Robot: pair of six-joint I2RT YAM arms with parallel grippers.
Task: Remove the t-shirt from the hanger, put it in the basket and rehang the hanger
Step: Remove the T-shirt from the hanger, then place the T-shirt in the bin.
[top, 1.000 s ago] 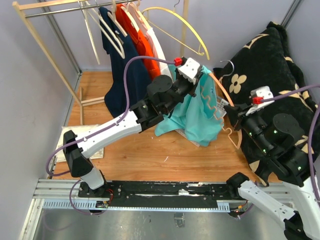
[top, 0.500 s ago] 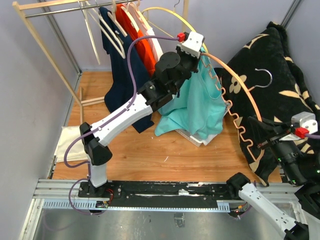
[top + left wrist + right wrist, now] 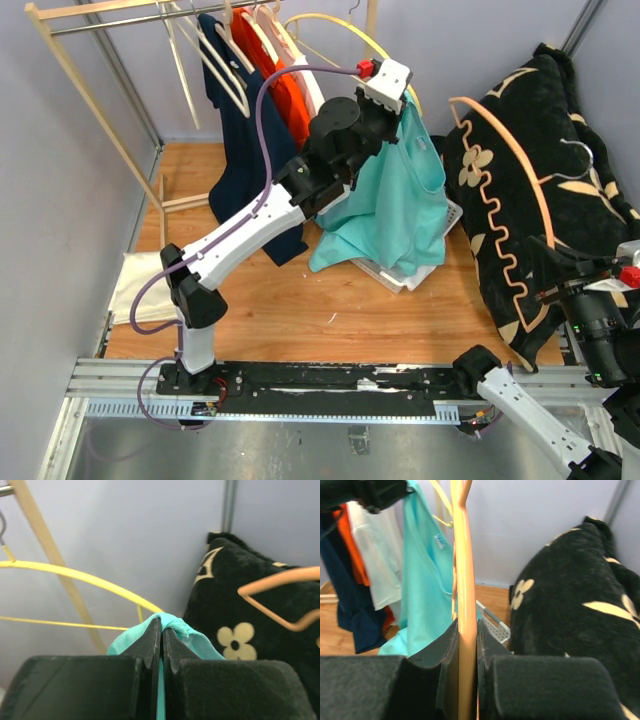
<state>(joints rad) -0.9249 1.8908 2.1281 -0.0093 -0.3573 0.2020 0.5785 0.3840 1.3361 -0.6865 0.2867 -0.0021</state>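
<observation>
The teal t-shirt (image 3: 400,205) hangs from my left gripper (image 3: 403,100), which is shut on its top edge high above the floor. In the left wrist view the teal cloth (image 3: 172,625) is pinched between the closed fingers of my left gripper (image 3: 161,630). The peach hanger (image 3: 510,150) is clear of the shirt, held up at the right over the black blanket. My right gripper (image 3: 467,630) is shut on the hanger's bar (image 3: 465,580); the shirt (image 3: 427,565) hangs to its left in that view.
A wooden clothes rail (image 3: 120,15) at the back left holds navy (image 3: 240,140), orange (image 3: 280,70) and white shirts. A yellow hanger (image 3: 350,30) stands behind the teal shirt. A white basket (image 3: 400,272) sits on the wooden floor. A black flowered blanket (image 3: 540,130) fills the right.
The right arm has pulled the peach hanger out of the teal shirt, right and toward the front over the blanket. The left gripper has lifted the shirt higher and now holds it alone.
</observation>
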